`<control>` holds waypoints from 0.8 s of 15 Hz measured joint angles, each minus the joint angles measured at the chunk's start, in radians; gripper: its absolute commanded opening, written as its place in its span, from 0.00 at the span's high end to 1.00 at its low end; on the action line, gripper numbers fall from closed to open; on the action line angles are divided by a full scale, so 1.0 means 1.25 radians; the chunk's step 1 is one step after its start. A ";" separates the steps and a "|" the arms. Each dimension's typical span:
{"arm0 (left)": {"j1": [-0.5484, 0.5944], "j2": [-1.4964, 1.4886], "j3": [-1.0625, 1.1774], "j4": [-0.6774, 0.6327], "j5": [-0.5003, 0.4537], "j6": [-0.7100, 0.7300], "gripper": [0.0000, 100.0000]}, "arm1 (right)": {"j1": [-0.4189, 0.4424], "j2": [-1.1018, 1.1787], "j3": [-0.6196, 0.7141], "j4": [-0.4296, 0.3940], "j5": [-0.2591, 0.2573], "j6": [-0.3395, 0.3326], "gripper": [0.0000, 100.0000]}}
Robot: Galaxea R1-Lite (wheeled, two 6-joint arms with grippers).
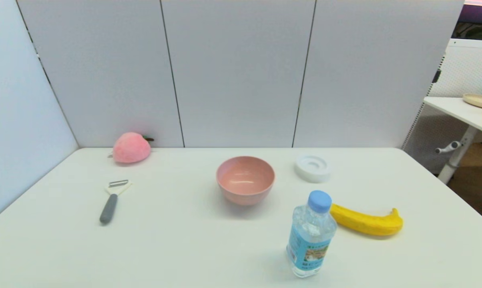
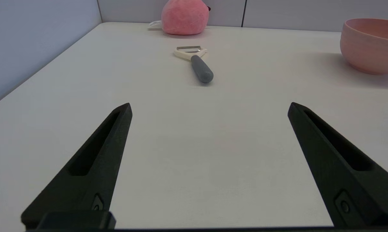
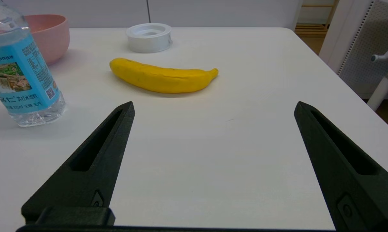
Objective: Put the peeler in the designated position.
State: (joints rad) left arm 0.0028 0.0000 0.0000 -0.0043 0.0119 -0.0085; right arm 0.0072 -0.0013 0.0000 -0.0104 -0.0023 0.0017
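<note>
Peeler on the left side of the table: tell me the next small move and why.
Probably ease the left hand forward and down toward the peeler's dark grey handle. The peeler lies flat and untouched ahead of that open hand, handle end nearest it, with bare table between. The right hand faces the banana, far from the peeler.

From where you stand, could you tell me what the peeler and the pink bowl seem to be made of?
The peeler: matte grey handle, probably rubber or plastic; cream head, likely plastic; thin shiny blade, apparently metal. The pink bowl: smooth, faintly ridged, low-sheen wall, probably plastic, possibly ceramic.
</note>
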 measured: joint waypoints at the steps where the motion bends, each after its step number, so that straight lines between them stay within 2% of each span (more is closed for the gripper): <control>1: 0.000 0.000 0.000 0.000 0.000 0.000 0.00 | 0.000 0.000 0.000 0.000 0.000 0.000 0.00; 12: 0.000 0.000 0.000 0.000 0.006 -0.035 0.00 | 0.000 0.000 0.000 0.000 0.000 0.000 0.00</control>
State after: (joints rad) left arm 0.0028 0.0000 0.0000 -0.0043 0.0200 -0.0528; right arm 0.0072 -0.0013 0.0000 -0.0104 -0.0028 0.0017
